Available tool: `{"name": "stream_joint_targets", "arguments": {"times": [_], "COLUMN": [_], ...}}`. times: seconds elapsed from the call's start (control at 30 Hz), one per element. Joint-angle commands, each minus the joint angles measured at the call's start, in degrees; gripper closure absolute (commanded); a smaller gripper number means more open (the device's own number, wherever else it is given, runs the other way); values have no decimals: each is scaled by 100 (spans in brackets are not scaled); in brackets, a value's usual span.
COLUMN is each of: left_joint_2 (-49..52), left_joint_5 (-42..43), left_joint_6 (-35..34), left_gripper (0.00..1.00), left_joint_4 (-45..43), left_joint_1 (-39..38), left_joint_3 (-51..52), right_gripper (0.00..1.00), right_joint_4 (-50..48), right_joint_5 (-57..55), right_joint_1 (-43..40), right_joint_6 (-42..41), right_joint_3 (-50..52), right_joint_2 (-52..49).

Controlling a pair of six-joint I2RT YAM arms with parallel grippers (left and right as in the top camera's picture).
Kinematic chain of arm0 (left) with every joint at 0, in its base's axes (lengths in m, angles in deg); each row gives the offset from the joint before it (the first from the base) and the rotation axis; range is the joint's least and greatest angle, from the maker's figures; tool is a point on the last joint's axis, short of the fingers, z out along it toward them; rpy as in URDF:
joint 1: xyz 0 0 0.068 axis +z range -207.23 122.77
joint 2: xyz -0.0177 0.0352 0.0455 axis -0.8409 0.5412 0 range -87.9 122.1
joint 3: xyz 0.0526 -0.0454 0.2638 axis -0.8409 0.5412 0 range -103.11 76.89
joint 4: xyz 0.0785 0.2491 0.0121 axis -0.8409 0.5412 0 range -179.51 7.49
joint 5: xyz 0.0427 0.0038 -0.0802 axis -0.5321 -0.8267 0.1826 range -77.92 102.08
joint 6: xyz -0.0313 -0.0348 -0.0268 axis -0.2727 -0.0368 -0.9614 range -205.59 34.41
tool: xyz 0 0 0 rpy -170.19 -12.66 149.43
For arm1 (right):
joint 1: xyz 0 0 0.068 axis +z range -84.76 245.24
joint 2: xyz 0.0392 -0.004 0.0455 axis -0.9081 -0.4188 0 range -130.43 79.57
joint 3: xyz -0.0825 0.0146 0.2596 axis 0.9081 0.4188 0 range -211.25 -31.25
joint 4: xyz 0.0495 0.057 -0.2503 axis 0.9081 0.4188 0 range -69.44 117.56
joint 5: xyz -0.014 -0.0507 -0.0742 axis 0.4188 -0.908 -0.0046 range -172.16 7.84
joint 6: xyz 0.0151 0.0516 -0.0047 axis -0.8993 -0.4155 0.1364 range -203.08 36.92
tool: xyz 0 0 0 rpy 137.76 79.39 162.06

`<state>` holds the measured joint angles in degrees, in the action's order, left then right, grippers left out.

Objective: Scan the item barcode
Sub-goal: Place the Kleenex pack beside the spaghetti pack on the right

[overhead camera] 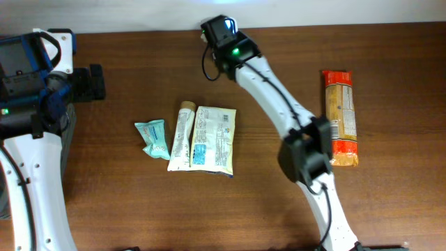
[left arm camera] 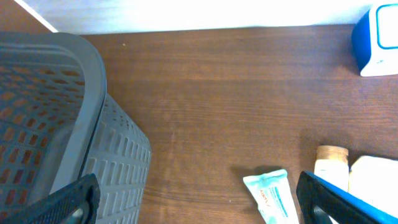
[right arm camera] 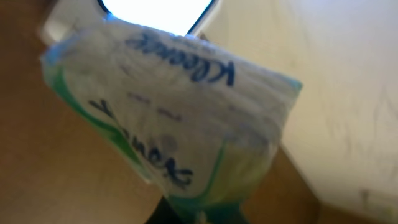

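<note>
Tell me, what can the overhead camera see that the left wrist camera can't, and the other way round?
Only overhead: the orange pack at far right, and the right arm stretched toward the table's back edge.

Only left wrist: the mesh wall of the grey basket up close, and a blue-and-white box near the back edge.

Both: the teal packet, the tube beside it, the white packet (just a corner in the wrist view) and the brown table.
</note>
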<state>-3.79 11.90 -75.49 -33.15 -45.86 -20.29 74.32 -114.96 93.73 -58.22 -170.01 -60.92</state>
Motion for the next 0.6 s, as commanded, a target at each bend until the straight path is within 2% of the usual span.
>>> {"name": "stream_joint_targets", "arguments": {"times": [0.0,0.07,0.13,0.2,0.53,0.57], "left_joint_2": [-46,-46,-46,-46,-46,-46], "left_joint_5": [39,39,39,39,39,39], "left_joint_6": [72,72,72,74,72,72], "left_gripper": [1,1,1,1,1,1], "left_joint_4": [-24,-24,-24,-24,-9,-9], "left_joint_1": [4,4,4,4,4,4], "left_joint_3": [-15,-15,-15,-15,-15,-15], "right_gripper": [96,96,96,96,96,84], "right_joint_4": [1384,2520,3600,4207,3668,3689], "right_joint_5": [1215,1932,2664,3049,3088,3088], "right_joint_1": [-184,-450,-820,-1250,-2481,-2546], "right_joint_6": [-2566,-3248,-3292,-3289,-3204,-3204], "right_joint_3": [-118,-118,-101,98,2603,2695], "right_joint_2": [1235,1392,1340,1250,1250,1250]}}
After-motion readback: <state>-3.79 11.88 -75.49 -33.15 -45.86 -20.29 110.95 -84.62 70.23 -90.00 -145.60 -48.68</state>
